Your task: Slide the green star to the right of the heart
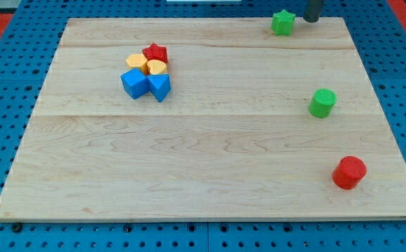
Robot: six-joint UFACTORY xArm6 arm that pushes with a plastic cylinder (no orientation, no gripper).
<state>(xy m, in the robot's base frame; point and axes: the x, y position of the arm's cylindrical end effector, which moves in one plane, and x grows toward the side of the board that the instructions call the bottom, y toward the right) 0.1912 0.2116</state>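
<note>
- At the view's top right: green star (283, 22) on the far edge of the wooden board (210, 175); dark rod's end, my tip (311, 20), just beside the star on its right, contact too close to call.
- No claw on this rig: a bare rod, nothing held, nothing to open or close.
- Toward the view's upper left: cluster of five blocks touching or nearly so — red star (155, 52) at the back, yellow heart (157, 68) just in front of it, a second yellow block (136, 62) beside the heart on the left, blue cube (134, 83) and blue wedge-like block (159, 87) at the front.
- Down the view's right side, well apart from the route: green cylinder (322, 103) and red cylinder (348, 172).
- Judged step: push leftward from the star's right flank, line of push through its centre to limit spinning off the tip.
- Judged heading: slightly toward the view's bottom, aimed at the bare board just right of the heart.
- Judged risks: star slipping over the far edge if pushed off-centre; overshoot into the cluster, disturbing the heart or red star. Slower travel near the end advisable.
</note>
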